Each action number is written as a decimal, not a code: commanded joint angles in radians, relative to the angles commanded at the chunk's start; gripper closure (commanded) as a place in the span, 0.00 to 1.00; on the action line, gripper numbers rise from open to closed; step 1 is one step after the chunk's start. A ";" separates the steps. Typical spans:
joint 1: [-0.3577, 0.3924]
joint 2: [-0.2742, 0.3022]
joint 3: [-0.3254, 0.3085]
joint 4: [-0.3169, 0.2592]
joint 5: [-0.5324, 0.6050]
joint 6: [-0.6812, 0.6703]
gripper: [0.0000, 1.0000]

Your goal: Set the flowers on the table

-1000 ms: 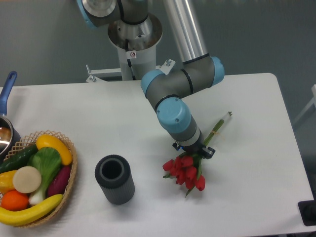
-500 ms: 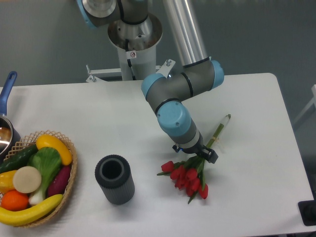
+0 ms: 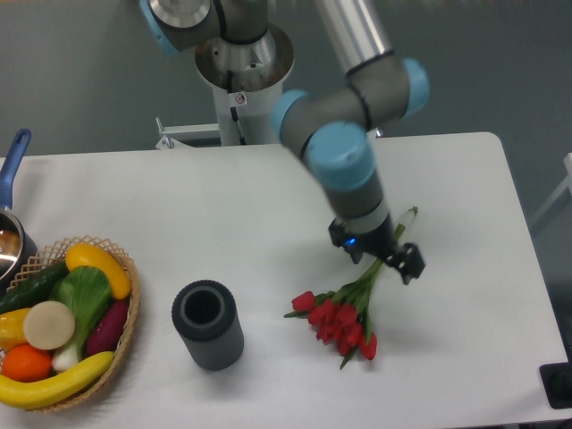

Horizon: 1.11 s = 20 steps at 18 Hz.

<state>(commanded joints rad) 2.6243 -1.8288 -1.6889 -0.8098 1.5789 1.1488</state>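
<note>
A dull grey-blue wall stands behind the white table (image 3: 223, 206), whose rounded far corner shows at about two o'clock. The robot's pedestal rises at the far edge, near twelve o'clock, and the arm reaches down from there toward the right of centre.

The flowers (image 3: 340, 320), a bunch of red tulips with green leaves, lie flat on the table at roughly five o'clock from the tabletop's middle. The red heads point toward seven o'clock and the long green stems run up toward one o'clock, ending in a pale tip near the arm's wrist.

The gripper (image 3: 384, 256) hangs well above the stems, at the one o'clock end of the bunch. Its two dark fingers are spread apart and appear to hold nothing; the picture is motion-blurred there, but the fingertips are clear of the stems.

A dark grey ribbed cylinder vase (image 3: 207, 324) stands upright at nine o'clock from the tulips, well apart from them, its open mouth facing up. Farther toward nine o'clock, at the table's left edge, sits a wicker basket (image 3: 125, 335) filled with toy fruit and vegetables: a banana, an orange, a cucumber, a yellow pepper and others. At ten o'clock from the basket a pot with a blue handle (image 3: 14, 157) is partly cut off by the frame.
</note>
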 joint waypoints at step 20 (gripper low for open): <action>0.364 0.214 -0.006 -0.413 -0.172 0.776 0.00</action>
<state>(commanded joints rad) 2.9881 -1.6153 -1.6950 -1.2226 1.4067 1.9250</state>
